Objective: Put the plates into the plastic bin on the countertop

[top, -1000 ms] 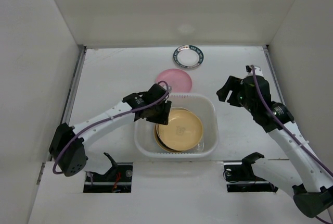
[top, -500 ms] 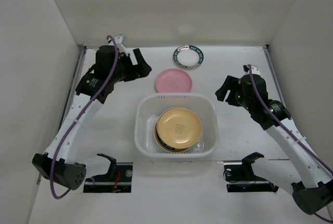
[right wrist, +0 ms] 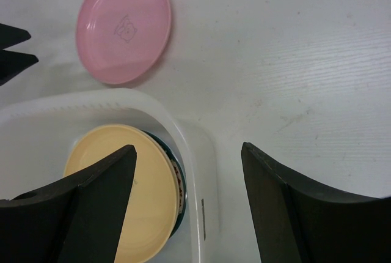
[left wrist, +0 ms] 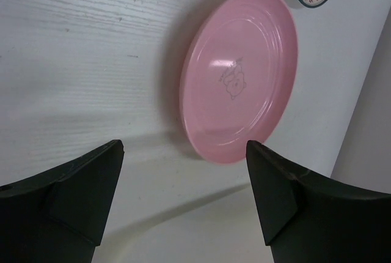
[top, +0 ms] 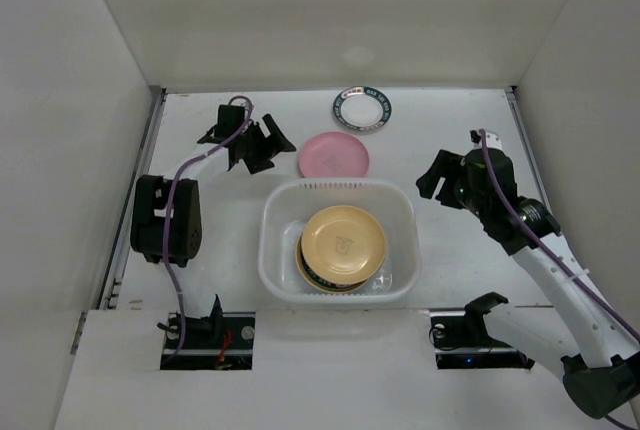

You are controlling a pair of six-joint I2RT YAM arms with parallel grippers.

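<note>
A pink plate (top: 334, 154) lies flat on the countertop (top: 450, 120) just behind the plastic bin (top: 274, 242). A white plate with a green patterned rim (top: 362, 108) lies farther back. Inside the bin a yellow plate (top: 343, 245) tops a stack of plates. My left gripper (top: 275, 150) is open and empty, a little left of the pink plate (left wrist: 241, 76), which lies ahead of its jaws (left wrist: 183, 153). My right gripper (top: 428, 180) hovers open and empty just right of the bin, with the yellow plate (right wrist: 116, 189) off to its left.
White walls close in the countertop on the left, back and right. The left arm is folded tight near the left wall (top: 165, 220). The left gripper's black fingertips (right wrist: 12, 49) show at the left edge of the right wrist view, beside the pink plate (right wrist: 122, 24).
My left gripper left the bin's back left corner, opened, swung to the back left, then settled low beside the pink plate. The right arm barely moved.
</note>
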